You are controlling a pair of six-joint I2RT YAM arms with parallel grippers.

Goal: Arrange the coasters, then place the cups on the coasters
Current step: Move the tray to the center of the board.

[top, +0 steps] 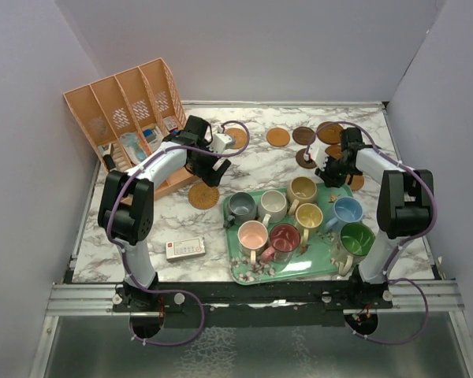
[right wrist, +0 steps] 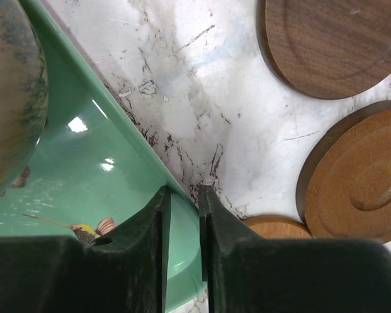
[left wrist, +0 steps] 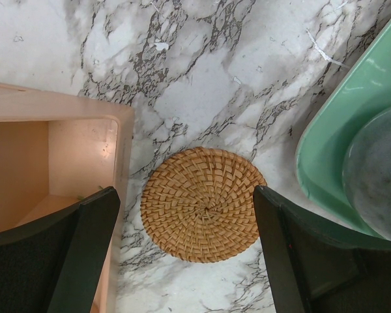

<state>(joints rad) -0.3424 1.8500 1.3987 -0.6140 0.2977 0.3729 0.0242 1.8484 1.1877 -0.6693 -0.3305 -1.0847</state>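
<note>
A woven tan coaster (left wrist: 202,203) lies flat on the marble, and my left gripper (left wrist: 186,192) hovers over it, open, one finger on each side. In the top view this coaster (top: 204,196) sits left of the green tray (top: 244,272). Several cups stand on the tray, among them grey (top: 241,206), pink (top: 253,235) and green (top: 356,238). My right gripper (right wrist: 184,192) is shut on the tray's rim (right wrist: 143,153), one finger inside and one outside. Wooden coasters (right wrist: 332,45) (right wrist: 365,176) lie just beyond it, with more (top: 278,137) at the back.
An orange slotted organizer (top: 126,110) stands at the back left, its corner (left wrist: 52,150) close to my left finger. A small white remote (top: 185,249) lies near the front left. White walls close in the table on three sides.
</note>
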